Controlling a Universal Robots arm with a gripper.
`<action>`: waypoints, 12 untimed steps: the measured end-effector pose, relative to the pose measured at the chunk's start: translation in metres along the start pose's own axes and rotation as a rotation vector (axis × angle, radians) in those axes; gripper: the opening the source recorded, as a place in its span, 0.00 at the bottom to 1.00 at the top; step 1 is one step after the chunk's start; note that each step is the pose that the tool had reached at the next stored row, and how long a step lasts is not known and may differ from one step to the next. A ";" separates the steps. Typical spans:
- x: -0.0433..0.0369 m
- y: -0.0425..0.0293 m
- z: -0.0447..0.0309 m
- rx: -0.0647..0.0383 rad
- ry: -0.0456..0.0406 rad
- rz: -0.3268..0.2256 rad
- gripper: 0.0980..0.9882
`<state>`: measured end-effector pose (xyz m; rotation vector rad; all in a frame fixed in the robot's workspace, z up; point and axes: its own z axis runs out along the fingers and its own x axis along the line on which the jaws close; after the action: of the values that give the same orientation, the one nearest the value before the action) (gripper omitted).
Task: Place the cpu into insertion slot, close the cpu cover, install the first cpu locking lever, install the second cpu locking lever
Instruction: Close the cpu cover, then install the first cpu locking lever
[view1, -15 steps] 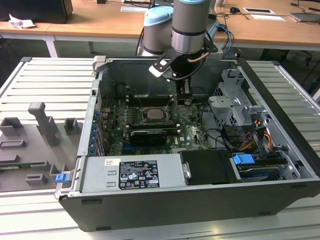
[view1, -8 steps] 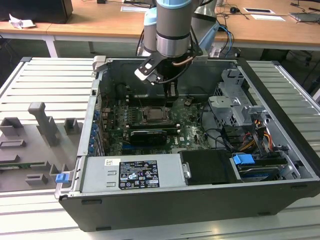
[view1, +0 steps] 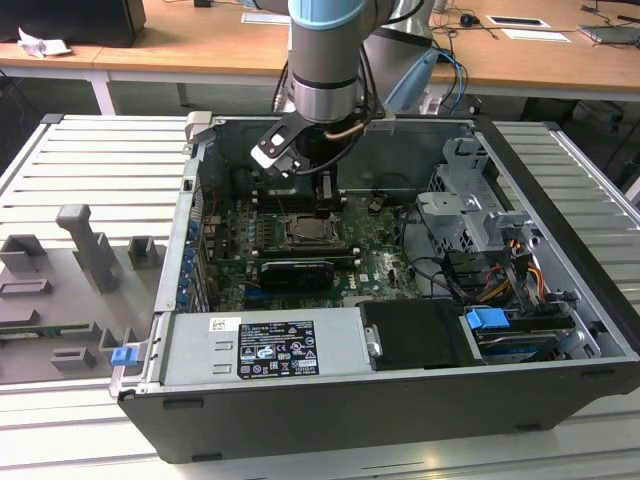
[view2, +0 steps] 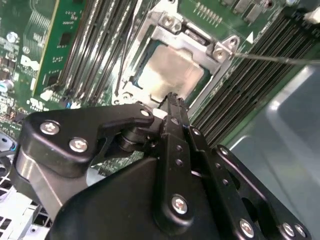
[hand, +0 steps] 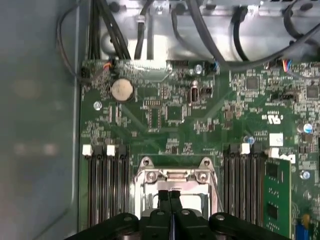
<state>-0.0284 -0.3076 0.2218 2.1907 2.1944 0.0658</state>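
Green board, silvery square cpu

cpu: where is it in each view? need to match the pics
Exterior view: cpu at the middle of the board, right by the gripper tip.
Second wrist view: pale square face just past the gripper tip.
First wrist view: pale face on either side of the shut jaws.
Shared landmark: the gripper tip, right at the cpu in all three.
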 end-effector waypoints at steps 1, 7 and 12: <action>-0.0001 -0.0023 -0.0002 0.000 0.0000 0.000 0.01; 0.0000 -0.0153 -0.0009 0.000 -0.0001 0.000 0.01; -0.0001 -0.0175 -0.0018 0.000 -0.0003 0.000 0.01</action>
<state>-0.0460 -0.3077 0.2226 2.1905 2.1945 0.0652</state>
